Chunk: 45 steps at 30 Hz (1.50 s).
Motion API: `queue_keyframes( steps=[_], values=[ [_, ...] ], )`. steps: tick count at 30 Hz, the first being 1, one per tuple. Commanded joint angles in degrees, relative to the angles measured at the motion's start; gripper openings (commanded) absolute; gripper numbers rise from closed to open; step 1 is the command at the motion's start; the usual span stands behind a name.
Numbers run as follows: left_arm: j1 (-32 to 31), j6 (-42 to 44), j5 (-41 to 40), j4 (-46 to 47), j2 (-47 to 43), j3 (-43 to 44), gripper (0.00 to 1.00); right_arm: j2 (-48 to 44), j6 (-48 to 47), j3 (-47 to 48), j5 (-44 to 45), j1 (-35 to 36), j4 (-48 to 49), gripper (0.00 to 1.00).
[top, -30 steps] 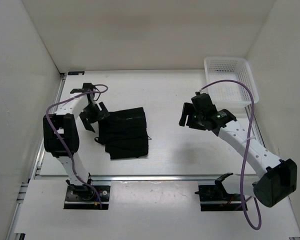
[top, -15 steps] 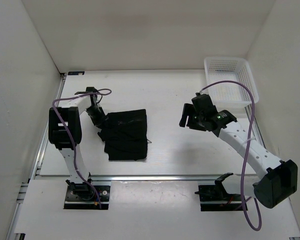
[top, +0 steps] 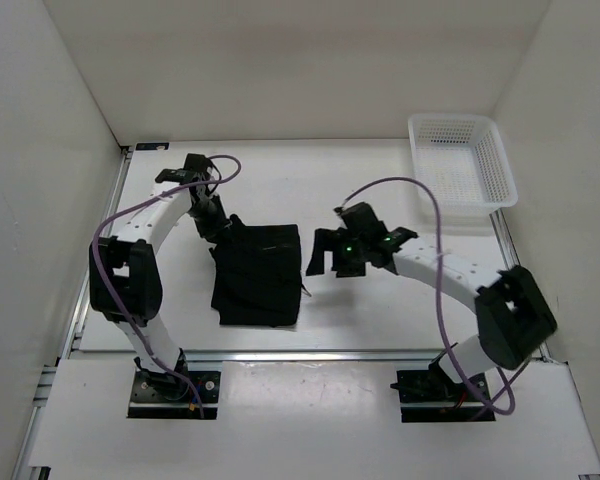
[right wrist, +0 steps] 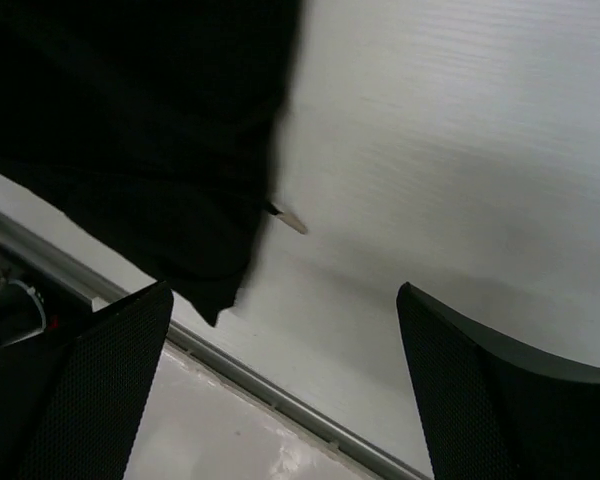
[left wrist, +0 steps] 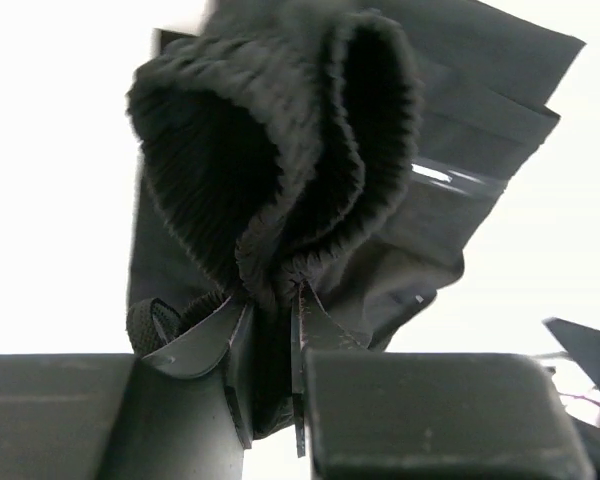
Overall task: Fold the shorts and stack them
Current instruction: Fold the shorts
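Pinching the ribbed waistband (left wrist: 280,150) of the shorts (top: 258,280), my left gripper (left wrist: 270,315) is closed on their far-left corner. They lie folded on the table (top: 380,190), left of centre. My right gripper (top: 323,256) hangs wide open and empty beside their right edge. My bite looks shallow, so a pull could slip it or drag the fold apart.

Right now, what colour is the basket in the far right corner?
White basket, latticed walls; clearest in the top external view.
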Motion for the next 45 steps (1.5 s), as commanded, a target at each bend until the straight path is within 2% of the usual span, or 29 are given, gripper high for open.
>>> queue_keyframes(
  steps=[1, 5, 9, 13, 14, 16, 17, 18, 20, 21, 22, 23, 24, 26, 28, 31, 37, 41, 45],
  values=[
    [-2.2, -2.3, 2.1, -1.8, -3.4, 2.2, 0.1, 7.4, 1.9, 2.4, -9.0, 3.8, 12.6, 0.97],
    [-3.6, -2.8, 2.1, -3.0, -3.4, 3.4, 0.1, 16.0, 3.1, 5.0, -10.1, 5.7, 18.0, 0.97],
    [-4.7, -3.4, 2.1, -3.6, -4.0, 5.3, 0.1, 21.2, 4.3, 6.3, -10.1, 6.7, 21.5, 0.85],
    [-5.3, -3.9, 5.0, -3.6, -4.0, 5.9, 0.1, 21.0, 4.8, 6.3, -7.3, 6.7, 22.1, 0.59],
    [-6.1, -4.4, 5.0, -3.6, -4.0, 6.5, 0.1, 20.2, 4.8, 5.8, -4.5, 6.7, 21.5, 0.4],
    [-7.4, -4.4, 5.6, -3.6, -4.0, 7.4, 0.1, 17.3, 5.3, 4.9, -2.0, 6.7, 20.0, 0.19],
    [-7.4, -5.0, 5.6, -3.6, -4.0, 8.4, 0.1, 16.3, 5.3, 4.3, -0.8, 6.7, 19.5, 0.04],
    [-8.2, -5.5, 5.6, -3.6, -3.4, 8.9, 0.1, 14.4, 5.3, 3.6, 0.2, 6.7, 19.0, 0.0],
    [-9.8, -6.2, 6.3, -3.6, -2.9, 10.7, 0.1, 12.6, 5.3, 2.7, 3.3, 6.7, 17.8, 0.0],
    [-10.4, -6.2, 6.9, -3.6, -2.1, 11.3, 0.1, 11.1, 5.3, 2.7, 4.4, 6.7, 17.0, 0.03],
    [-11.1, -6.7, 6.9, -3.6, -2.1, 11.8, 0.1, 10.5, 5.3, 2.7, 5.9, 6.7, 14.4, 0.18],
    [-11.1, -7.2, 7.5, -3.6, -2.1, 12.8, 0.1, 9.8, 5.3, 2.7, 7.2, 6.7, 13.1, 0.41],
    [-11.8, -7.2, 8.2, -3.6, -1.6, 12.8, 0.1, 8.0, 6.1, 2.2, 11.1, 6.7, 11.4, 0.81],
    [-13.1, -8.6, 9.1, -3.6, -1.6, 14.9, 0.1, 4.2, 6.8, 2.2, 15.7, 6.7, 6.2, 0.99],
    [-14.1, -9.8, 10.3, -3.6, -1.1, 16.0, 0.1, 1.0, 7.3, 1.6, 22.2, 6.7, 2.7, 1.0],
    [-15.5, -10.9, 12.6, -2.2, -1.1, 16.0, 0.1, -8.5, 7.3, -1.5, 24.3, 4.4, -1.9, 1.0],
    [-15.5, -9.6, 12.4, 1.7, 1.5, 6.0, 0.1, -20.4, 6.7, -6.2, 26.0, 1.1, -7.8, 1.0],
    [-15.5, -8.3, 5.7, 2.5, 4.1, 1.5, 0.1, -23.2, 6.1, -6.9, 27.1, 0.6, -10.5, 1.0],
    [-15.5, -4.2, 4.9, 3.2, 9.1, 2.4, 0.1, -25.3, 6.6, -8.1, 27.1, 0.6, -11.0, 1.0]
  ],
)
